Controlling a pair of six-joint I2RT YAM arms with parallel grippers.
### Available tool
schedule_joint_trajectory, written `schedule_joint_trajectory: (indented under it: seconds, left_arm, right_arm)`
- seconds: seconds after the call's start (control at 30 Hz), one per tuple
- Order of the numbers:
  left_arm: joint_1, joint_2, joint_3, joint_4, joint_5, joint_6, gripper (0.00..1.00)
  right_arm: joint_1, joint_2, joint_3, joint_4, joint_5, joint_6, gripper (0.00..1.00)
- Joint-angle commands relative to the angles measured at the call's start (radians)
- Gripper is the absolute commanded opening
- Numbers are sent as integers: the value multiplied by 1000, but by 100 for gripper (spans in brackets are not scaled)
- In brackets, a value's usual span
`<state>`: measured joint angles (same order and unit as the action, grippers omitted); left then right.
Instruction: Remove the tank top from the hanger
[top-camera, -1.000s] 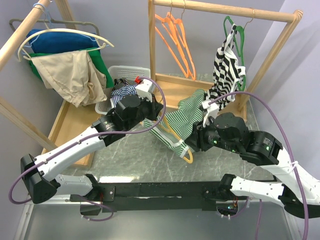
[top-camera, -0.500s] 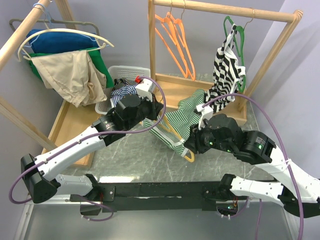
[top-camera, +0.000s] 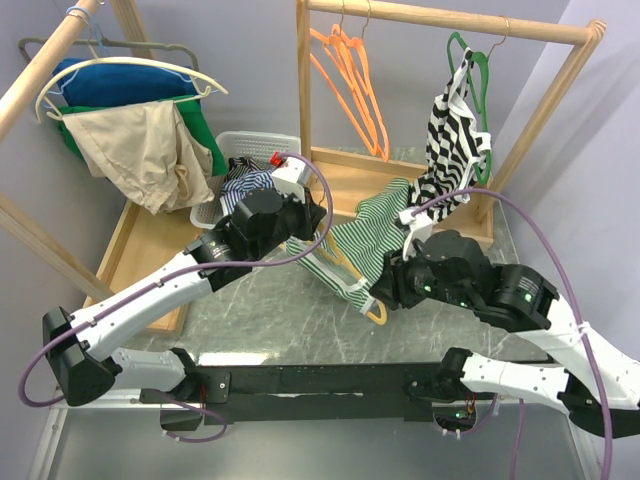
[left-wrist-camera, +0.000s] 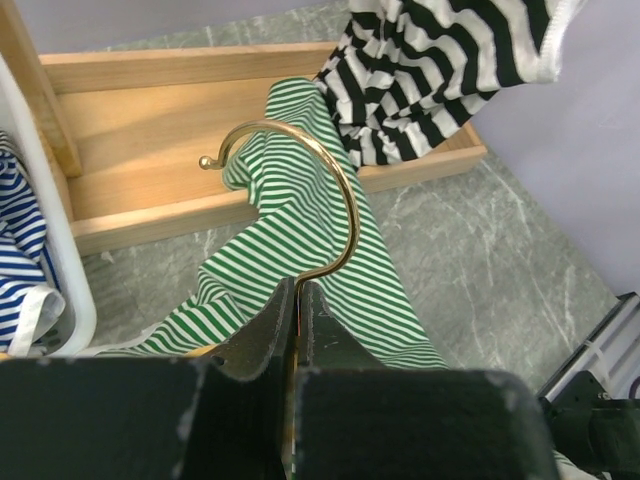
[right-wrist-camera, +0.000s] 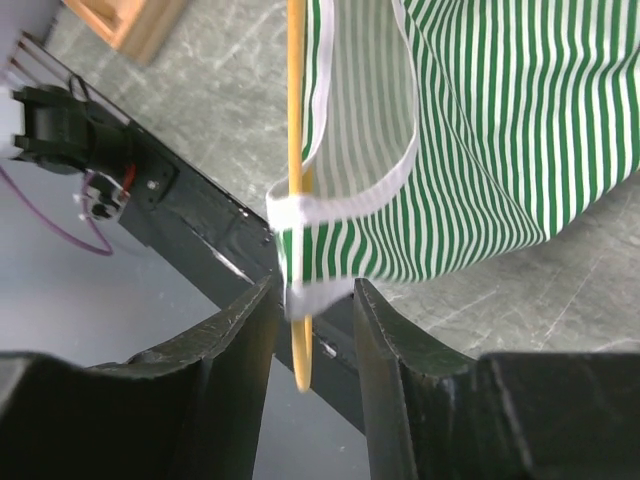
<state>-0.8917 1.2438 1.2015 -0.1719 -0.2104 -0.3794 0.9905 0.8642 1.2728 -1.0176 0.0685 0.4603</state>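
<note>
left gripper (left-wrist-camera: 298, 292) clamped on hanger (left-wrist-camera: 351, 212) | right gripper (right-wrist-camera: 312, 300) agape astride strap (right-wrist-camera: 335, 245) | risk: we pinch the hanger arm too, strap won't clear

Stripes and yellow
Tank top (top-camera: 370, 230): thin green-and-white stripes, white trim. Hanger (right-wrist-camera: 294, 100): yellow, brassy hook (left-wrist-camera: 349, 205). Counter (top-camera: 260, 320): grey marble veining. Hanging top (top-camera: 455, 130): black-and-white stripes.
</note>
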Motion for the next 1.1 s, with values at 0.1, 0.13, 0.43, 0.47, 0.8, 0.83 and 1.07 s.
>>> schedule_joint_trajectory:
  seconds: [0.1, 0.13, 0.43, 0.47, 0.8, 0.83, 1.07]
  left_arm:
    - [-6, 11, 81, 11, -50, -4, 1]
    - [-4, 14, 82, 11, -53, -6, 1]
    - [-3, 19, 104, 9, -58, -9, 1]
    - [-3, 17, 104, 8, -57, -7, 1]
    - [-1, 8, 93, 5, -53, -9, 1]
    - [-1, 6, 92, 5, -55, -9, 1]
    - [5, 8, 99, -14, -95, -7, 58]
  right_arm:
    - [4, -99, -30, -10, -4, 49, 45]
    - [4, -105, -48, -7, -15, 52, 44]
    - [5, -108, -107, 22, -64, 51, 43]
    - [4, -108, -107, 25, -65, 49, 43]
    - [5, -105, -105, 54, -65, 37, 0]
    - [4, -105, -104, 50, -65, 38, 0]
    - [5, -140, -112, 34, 66, 87, 0]
